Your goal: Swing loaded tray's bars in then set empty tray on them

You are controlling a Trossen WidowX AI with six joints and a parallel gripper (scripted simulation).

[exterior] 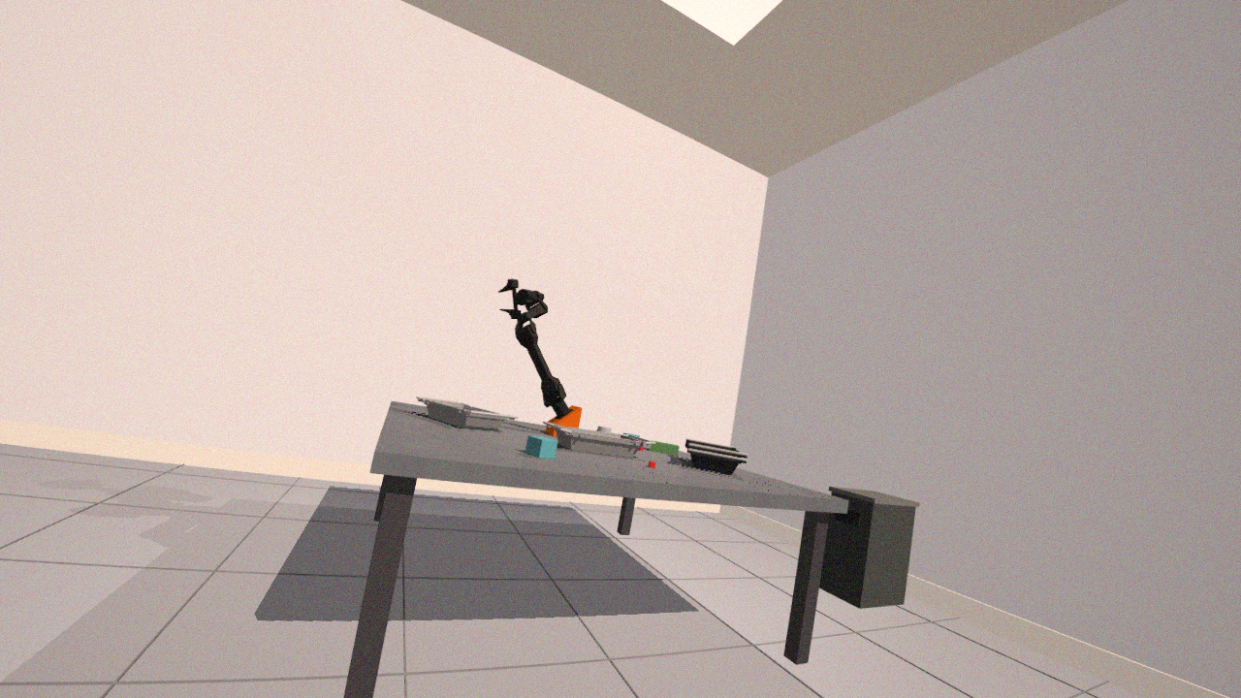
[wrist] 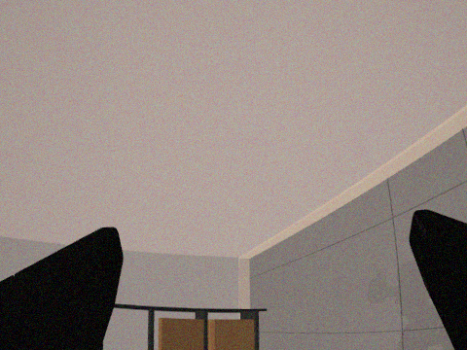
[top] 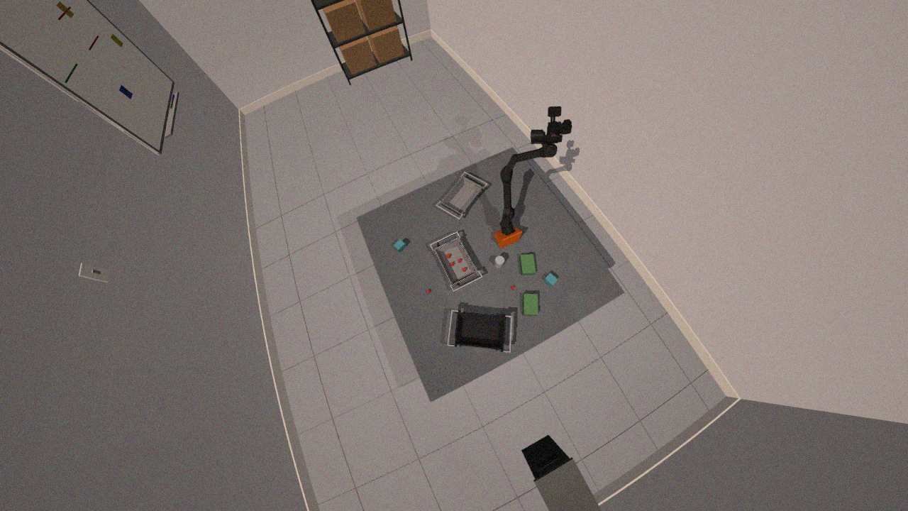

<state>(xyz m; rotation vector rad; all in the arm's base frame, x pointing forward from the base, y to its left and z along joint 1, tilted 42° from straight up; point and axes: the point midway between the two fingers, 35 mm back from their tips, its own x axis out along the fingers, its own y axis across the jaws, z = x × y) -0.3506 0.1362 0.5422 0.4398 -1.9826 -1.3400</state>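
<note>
While your black gripper [top: 544, 122] [exterior: 500, 300] [wrist: 269, 237] gapes nearly full, empty, plan to pinch the likely light, stiff, unloaded grey plastic tray [top: 463, 194] [exterior: 446, 414], top view's upper centre, mid-wall.

Green blocks [top: 530, 304] [exterior: 665, 448] near white cylinder [top: 499, 260] [exterior: 603, 429].

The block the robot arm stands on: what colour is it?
The base block is bright orange; it shows best in the top view.

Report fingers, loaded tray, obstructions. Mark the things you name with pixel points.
Fingers [top: 558, 119] [exterior: 504, 299] wide open, holding nothing. Loaded tray [top: 476, 277] [exterior: 598, 442] on table, red blocks inside. Empty tray [top: 462, 194] [exterior: 455, 415] beside it, not stacked. Obstructions: none evident.
</note>
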